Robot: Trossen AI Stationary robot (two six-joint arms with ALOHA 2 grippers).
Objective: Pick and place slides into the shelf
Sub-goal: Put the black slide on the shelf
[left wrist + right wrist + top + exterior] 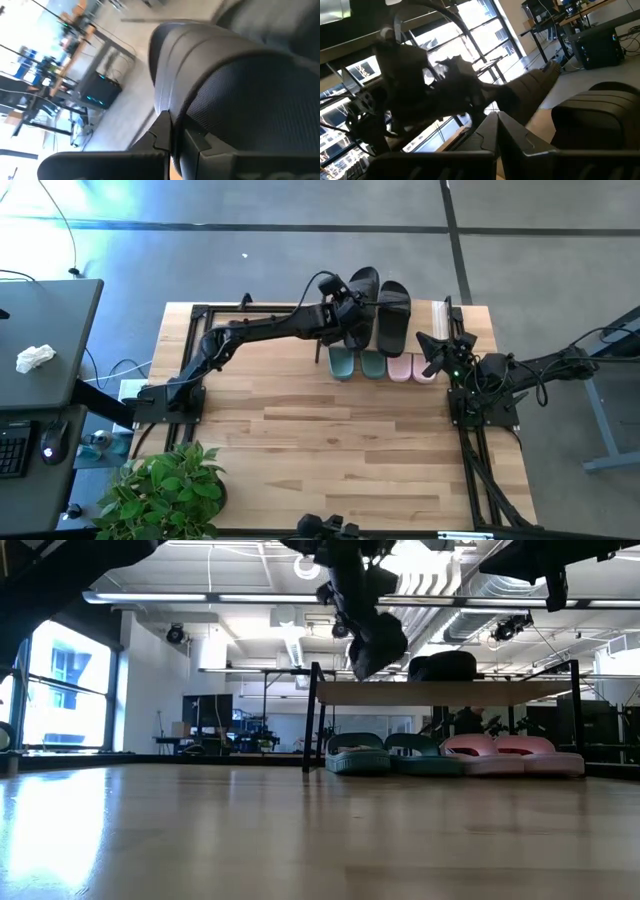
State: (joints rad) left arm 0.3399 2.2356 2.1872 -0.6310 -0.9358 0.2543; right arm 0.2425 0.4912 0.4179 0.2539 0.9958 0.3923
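Gripping black slide point(360, 305), left gripper point(347, 315) hovers upper-centre over shelf point(438, 312); second black slide point(393, 315) adjacent; right gripper point(432, 352) closed, empty.

There are six slides. Two are dark green point(342, 364) point(372, 365), side by side under the shelf point(438, 312). Two are pale pink point(399, 368) point(424, 370), just at 3 o'clock from the green ones. Two are black: one point(393, 315) lies on top of the shelf, and one point(360, 305) is just at 9 o'clock from it. There is one shelf. There are two robot arms and one leafy plant point(165, 490).
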